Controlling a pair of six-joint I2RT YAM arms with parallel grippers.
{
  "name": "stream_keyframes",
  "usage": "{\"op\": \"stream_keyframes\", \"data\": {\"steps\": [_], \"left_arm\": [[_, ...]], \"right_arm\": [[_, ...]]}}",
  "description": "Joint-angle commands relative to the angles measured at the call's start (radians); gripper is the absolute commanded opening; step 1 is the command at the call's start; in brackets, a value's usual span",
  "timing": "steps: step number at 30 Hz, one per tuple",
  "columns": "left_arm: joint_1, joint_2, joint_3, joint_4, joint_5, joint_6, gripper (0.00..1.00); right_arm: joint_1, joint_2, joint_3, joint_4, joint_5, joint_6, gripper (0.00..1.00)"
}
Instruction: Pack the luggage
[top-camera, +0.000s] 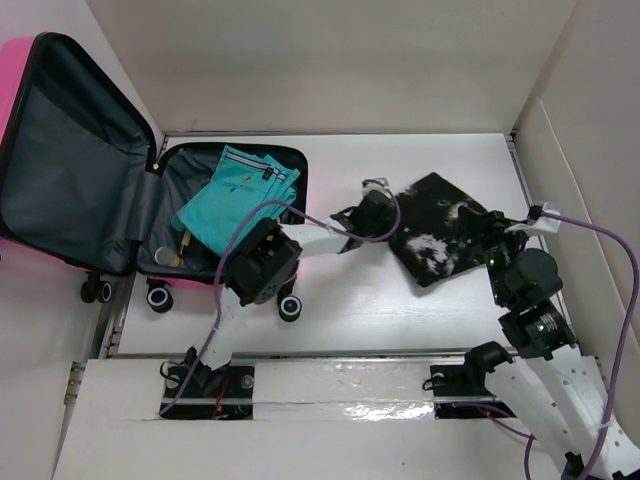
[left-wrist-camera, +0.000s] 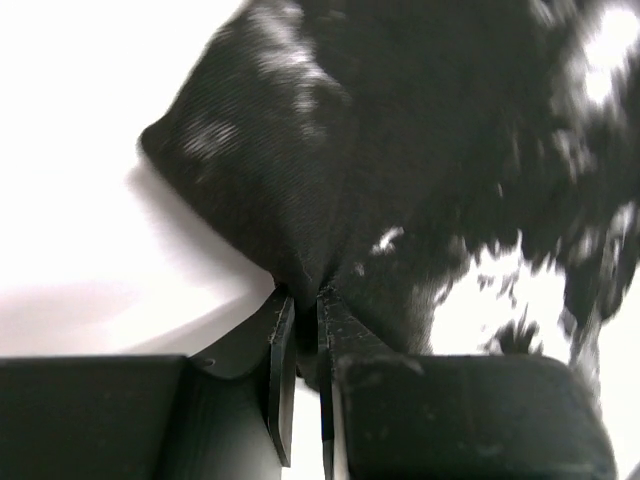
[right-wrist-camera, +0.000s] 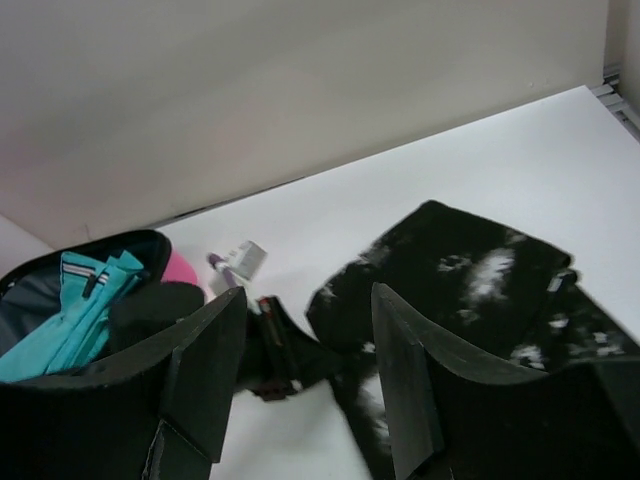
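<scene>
Luggage (top-camera: 70, 170): pink hard-shell case, lying open at the far left of the table (top-camera: 350, 320), with teal clothing (top-camera: 235, 195) in its lower half. Black-and-white garment (top-camera: 440, 230): folded, well right of the case. Left gripper (left-wrist-camera: 300, 295): clenched on the garment's left edge, cloth bunched between the jaws. Right gripper (right-wrist-camera: 310, 300): released, jaws wide, nothing in them. Handling note: lift clear of the case rim, carry leftward slowly so the fold holds, and lay the garment atop the teal clothing.
</scene>
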Motion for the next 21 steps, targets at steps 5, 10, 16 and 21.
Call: {"op": "stream_keyframes", "data": {"steps": [5,10,16,21], "left_arm": [[0.202,-0.207,-0.121,-0.004,-0.03,0.076,0.23],[0.211,-0.269,-0.173,-0.034,0.001,0.092,0.62],[0.192,-0.357,-0.355,0.025,-0.027,0.02,0.69],[0.17,-0.321,-0.359,0.017,-0.07,-0.017,0.68]], "right_arm": [[0.009,0.027,0.007,0.07,-0.046,-0.024,0.59],[0.009,0.047,0.004,0.084,-0.057,-0.024,0.59],[0.009,0.059,0.007,0.085,-0.071,-0.025,0.59],[0.009,0.059,0.007,0.085,-0.077,-0.025,0.59]]}}
